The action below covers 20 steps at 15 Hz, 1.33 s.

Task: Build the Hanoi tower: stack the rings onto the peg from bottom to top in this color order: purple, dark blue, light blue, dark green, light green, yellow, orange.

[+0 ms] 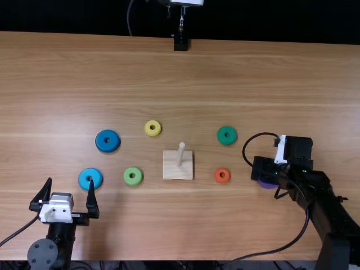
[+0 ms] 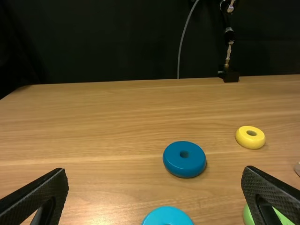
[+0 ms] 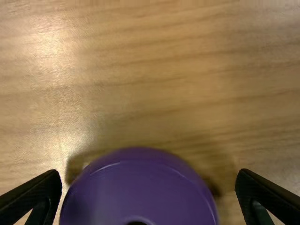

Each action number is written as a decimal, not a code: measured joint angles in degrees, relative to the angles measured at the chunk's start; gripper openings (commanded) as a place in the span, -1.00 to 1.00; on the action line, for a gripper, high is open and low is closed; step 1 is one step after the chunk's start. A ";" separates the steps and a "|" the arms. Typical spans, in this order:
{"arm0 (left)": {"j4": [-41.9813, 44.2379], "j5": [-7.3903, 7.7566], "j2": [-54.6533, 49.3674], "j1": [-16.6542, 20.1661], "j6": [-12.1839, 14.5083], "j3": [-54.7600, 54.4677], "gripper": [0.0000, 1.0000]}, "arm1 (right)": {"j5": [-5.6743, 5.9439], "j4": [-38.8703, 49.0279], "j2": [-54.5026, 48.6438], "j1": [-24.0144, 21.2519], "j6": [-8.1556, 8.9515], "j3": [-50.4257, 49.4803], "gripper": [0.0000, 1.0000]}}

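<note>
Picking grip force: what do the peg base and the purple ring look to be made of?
Square pale base with its upright peg: looks like bare wood, matte, going by the light tan colour and lack of shine. Round purple ring: probably painted wood or hard plastic; smooth, glossy, with a bright highlight line along its rounded edge. The coating hides which.

Black arm links (image 1: 331,202), white brackets (image 1: 56,208), round grey joint cap (image 1: 43,253), looping black cable (image 1: 261,134)

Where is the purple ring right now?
In the top view, the purple ring lies to the right of the orange ring, its nearest neighbour, partly hidden beneath the right pincer.
</note>
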 measured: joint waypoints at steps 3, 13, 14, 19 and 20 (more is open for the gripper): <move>-0.02 0.02 0.00 0.00 0.00 -0.02 1.00 | 0.02 -1.03 0.31 0.00 -0.02 0.44 1.00; -0.02 0.02 0.00 0.00 0.00 0.00 1.00 | 0.57 -7.15 0.31 0.00 0.11 1.81 -1.00; -0.02 0.02 0.00 0.00 0.02 0.00 1.00 | 0.57 -7.17 0.28 0.00 0.13 1.84 -1.00; -0.02 0.00 0.00 0.00 -0.02 0.00 1.00 | -0.02 -21.51 0.70 0.02 0.00 9.46 -1.00; -0.04 0.02 0.00 0.00 0.00 0.00 1.00 | -0.07 -26.80 0.70 0.20 0.02 12.15 -1.00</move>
